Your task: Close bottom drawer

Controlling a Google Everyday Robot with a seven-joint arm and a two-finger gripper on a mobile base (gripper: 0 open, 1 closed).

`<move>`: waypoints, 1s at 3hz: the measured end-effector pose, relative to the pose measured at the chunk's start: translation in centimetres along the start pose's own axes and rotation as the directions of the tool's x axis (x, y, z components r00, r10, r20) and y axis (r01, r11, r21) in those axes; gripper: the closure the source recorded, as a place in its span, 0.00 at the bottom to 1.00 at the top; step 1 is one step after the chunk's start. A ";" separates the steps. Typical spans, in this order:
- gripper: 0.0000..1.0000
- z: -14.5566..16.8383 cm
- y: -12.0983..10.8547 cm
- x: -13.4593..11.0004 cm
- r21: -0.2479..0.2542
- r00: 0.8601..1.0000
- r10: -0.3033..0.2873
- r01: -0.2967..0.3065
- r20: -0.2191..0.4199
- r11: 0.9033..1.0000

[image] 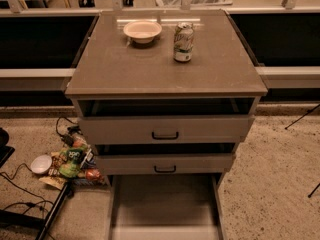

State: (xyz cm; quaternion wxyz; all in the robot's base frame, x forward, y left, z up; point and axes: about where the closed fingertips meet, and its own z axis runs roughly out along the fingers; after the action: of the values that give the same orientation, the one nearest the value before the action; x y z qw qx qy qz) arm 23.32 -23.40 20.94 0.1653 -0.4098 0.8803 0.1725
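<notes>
My gripper is outside the camera view, so I cannot tell its state. The bottom drawer (165,204) is pulled far out of the cabinet (125,74) toward the lower edge, well past the middle drawer (200,163) and top drawer (210,129), which each stand slightly open. A bowl (142,30) and a can (183,42) stand near each other on the cabinet, and snack bags (72,161) lie on the floor to its left.
</notes>
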 end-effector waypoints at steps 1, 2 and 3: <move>1.00 7.0 2.3 -1.0 -0.138 0.996 -0.033 0.044 0.081 0.990; 1.00 12.5 2.7 -2.1 -0.215 0.988 -0.033 0.066 0.151 0.974; 1.00 16.6 0.5 -5.2 -0.226 0.975 -0.070 0.118 0.212 0.967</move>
State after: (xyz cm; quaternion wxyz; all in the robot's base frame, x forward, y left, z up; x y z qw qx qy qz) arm 28.59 -12.41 8.57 0.2118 -0.4485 0.8114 0.3091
